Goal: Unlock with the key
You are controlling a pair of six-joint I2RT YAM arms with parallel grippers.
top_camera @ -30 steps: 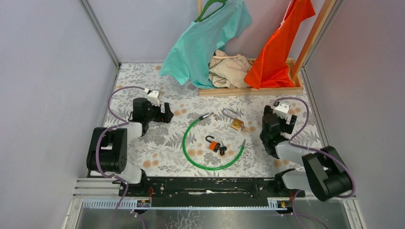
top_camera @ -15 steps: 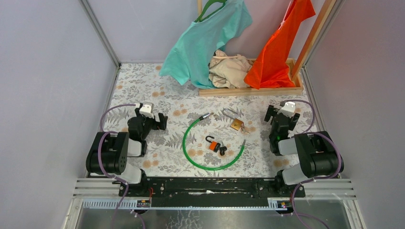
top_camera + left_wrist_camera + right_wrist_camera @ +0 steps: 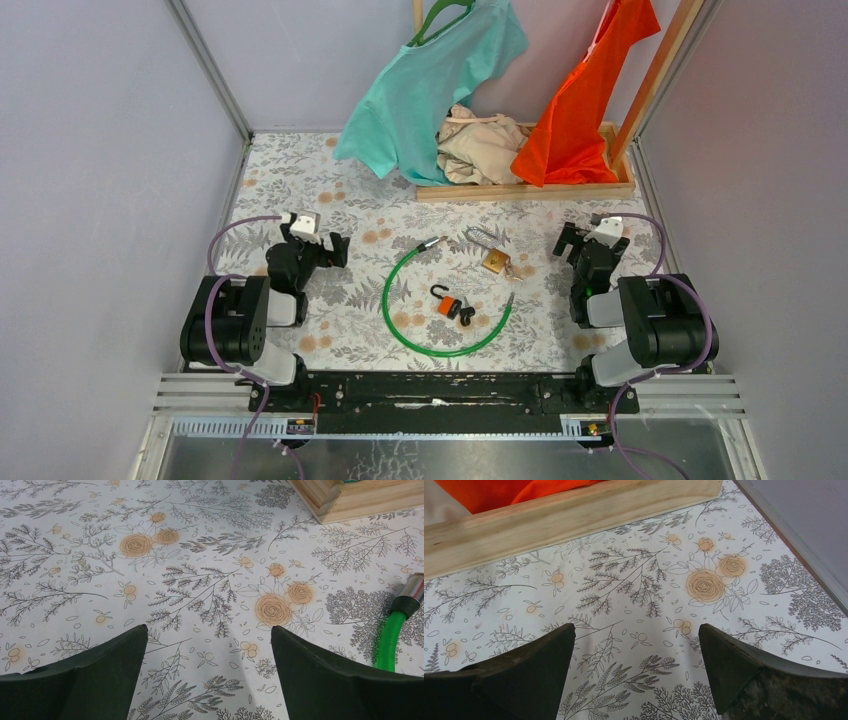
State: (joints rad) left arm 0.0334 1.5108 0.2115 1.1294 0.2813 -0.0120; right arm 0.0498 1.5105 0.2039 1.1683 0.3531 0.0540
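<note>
Two hands, left hand (image 3: 315, 241) and right hand (image 3: 594, 240), hover over the floral desk (image 3: 300, 170), each spread wide and holding nothing. Between them lie one brass padlock (image 3: 494, 262), nearer the right hand, and one orange-and-black hooked device (image 3: 449, 305), just beside it on the arm-base side. One green cable (image 3: 400, 330) curves around the hooked device. Beyond both hands, one wooden tray (image 3: 520, 190) holds three garments: teal (image 3: 430, 90), beige (image 3: 480, 145), orange (image 3: 580, 110).

The left arm (image 3: 226, 322) and right arm (image 3: 655, 322) are black with pale grey shells, white wrist blocks (image 3: 304, 222), thin purple cables (image 3: 218, 238) and dark wedge-shaped pincer fingers (image 3: 100, 680).
</note>
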